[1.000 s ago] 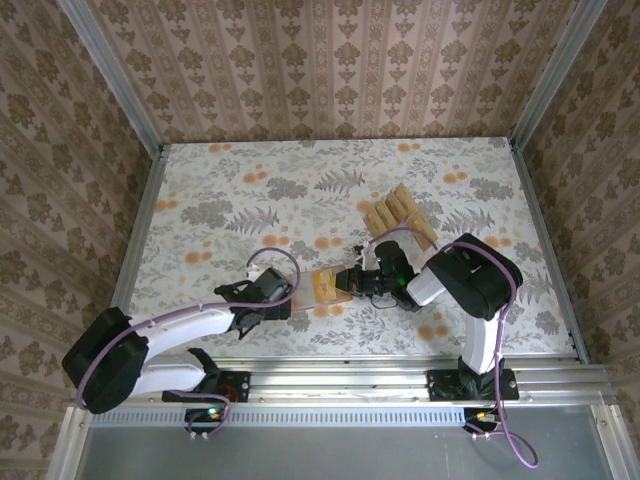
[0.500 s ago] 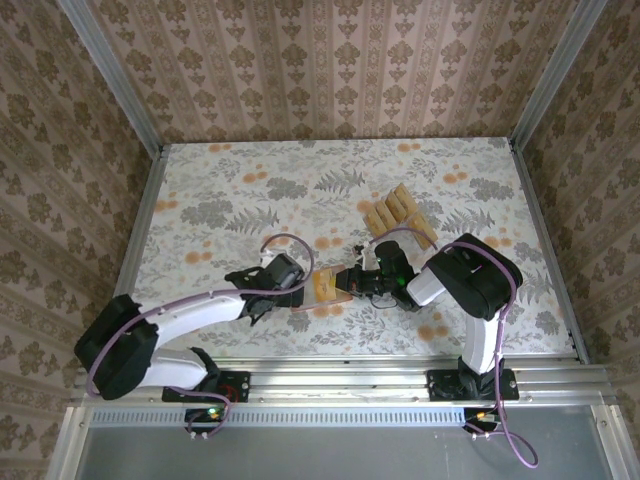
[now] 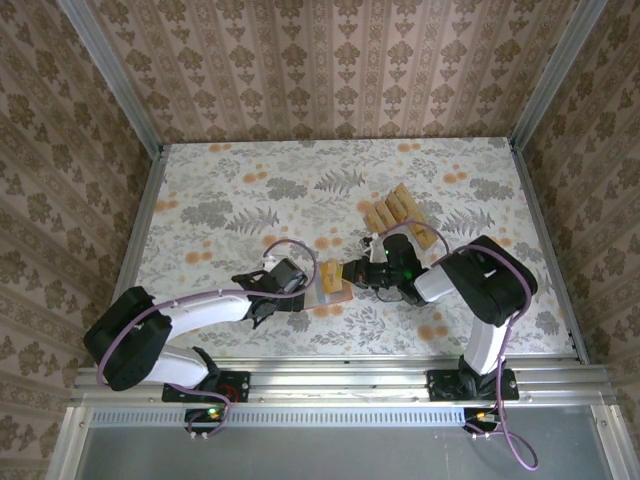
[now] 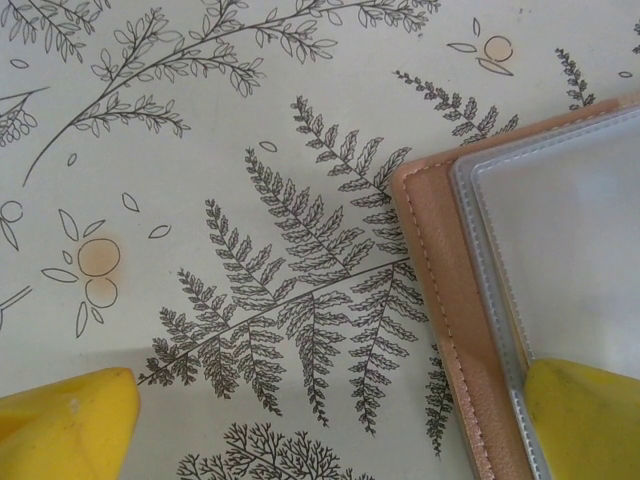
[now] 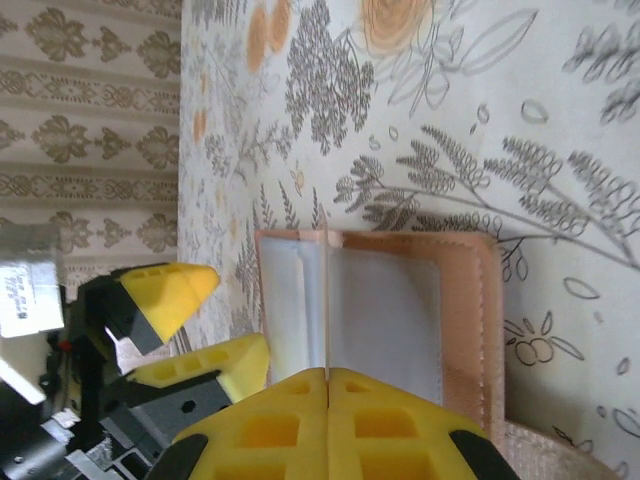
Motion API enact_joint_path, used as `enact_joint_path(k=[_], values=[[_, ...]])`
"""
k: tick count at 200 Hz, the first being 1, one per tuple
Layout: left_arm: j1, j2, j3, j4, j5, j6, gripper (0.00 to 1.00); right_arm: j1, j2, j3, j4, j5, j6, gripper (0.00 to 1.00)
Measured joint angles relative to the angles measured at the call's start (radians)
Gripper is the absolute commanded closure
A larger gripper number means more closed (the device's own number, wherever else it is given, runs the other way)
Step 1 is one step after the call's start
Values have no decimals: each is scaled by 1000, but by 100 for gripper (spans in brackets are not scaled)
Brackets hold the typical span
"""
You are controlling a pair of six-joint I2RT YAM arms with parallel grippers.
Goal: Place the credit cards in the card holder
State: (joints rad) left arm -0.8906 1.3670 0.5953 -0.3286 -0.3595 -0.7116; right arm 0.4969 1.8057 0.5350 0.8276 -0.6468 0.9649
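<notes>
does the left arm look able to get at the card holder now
Probably yes. The left gripper is open at the card holder, one finger over its clear sleeve, the other over bare table, so its stitched edge lies between them. The right gripper sits on the opposite side.

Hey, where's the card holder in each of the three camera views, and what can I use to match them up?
Top external: card holder low centre, between left hand and right hand.
Left wrist: card holder at the right edge, one corner showing.
Right wrist: card holder in the centre, clear pockets showing.
Shared landmark: the fern-print tablecloth under it.
</notes>
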Motion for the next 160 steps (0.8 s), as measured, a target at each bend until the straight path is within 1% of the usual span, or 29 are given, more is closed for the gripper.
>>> enact_joint_path(k=[28,66,98,160], values=[[0,0,-5,8,0,-7,0,-8,-31,4,-36,-5,-19,100],[0,0,-6,8,0,-11,0,-8,-32,9,-48,-21,-25,100],[-4,-1,-6,7,-2,-15,0,-2,-23,11,-38,-42,-26,100],[-6,-7,-6,-4,-5,-15,0,28,28,20,14,-43,-24,100]])
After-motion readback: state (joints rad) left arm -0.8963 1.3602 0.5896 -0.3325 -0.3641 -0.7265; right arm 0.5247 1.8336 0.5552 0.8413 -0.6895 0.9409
